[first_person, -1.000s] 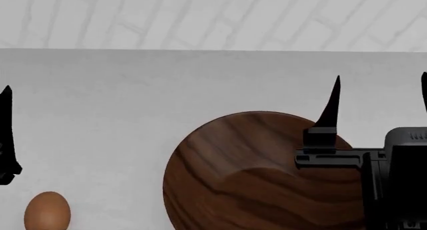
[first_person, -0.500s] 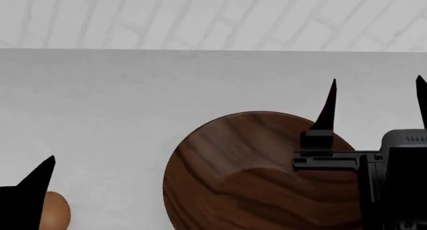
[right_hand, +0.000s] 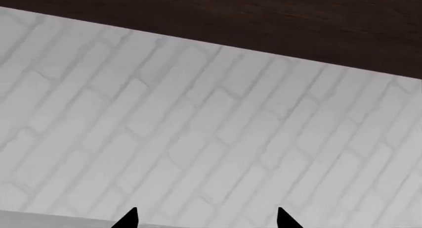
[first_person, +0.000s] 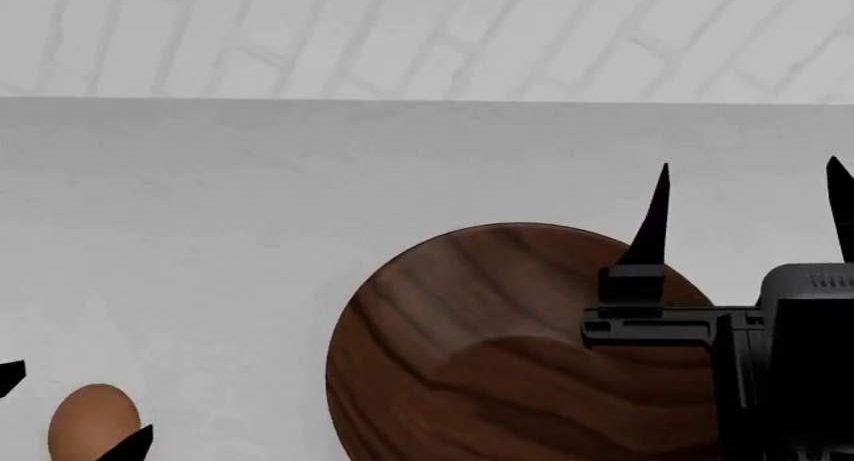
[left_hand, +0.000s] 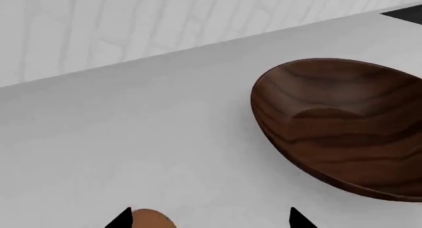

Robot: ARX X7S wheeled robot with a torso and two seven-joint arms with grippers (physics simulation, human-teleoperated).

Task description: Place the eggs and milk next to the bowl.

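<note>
One brown egg (first_person: 94, 421) lies on the white counter at the near left, well left of the big dark-brown wooden bowl (first_person: 494, 331). My left gripper (first_person: 70, 409) is open, with a fingertip on either side of this egg. In the left wrist view the egg (left_hand: 150, 220) sits just inside one fingertip (left_hand: 122, 219) of the left gripper (left_hand: 209, 220), and the bowl (left_hand: 343, 124) lies further off. My right gripper (first_person: 745, 206) hovers open and empty over the bowl's right rim. The right wrist view shows the right gripper (right_hand: 205, 219) with nothing between its tips. The milk is out of view.
A white brick wall (first_person: 427, 36) rises behind the counter (first_person: 267, 201). The right wrist view faces that wall (right_hand: 197, 129), with a dark band (right_hand: 264, 20) beyond it.
My left gripper has swung in from the left edge and come down around the egg, which was half covered before. The right gripper drifted slightly left and down.
</note>
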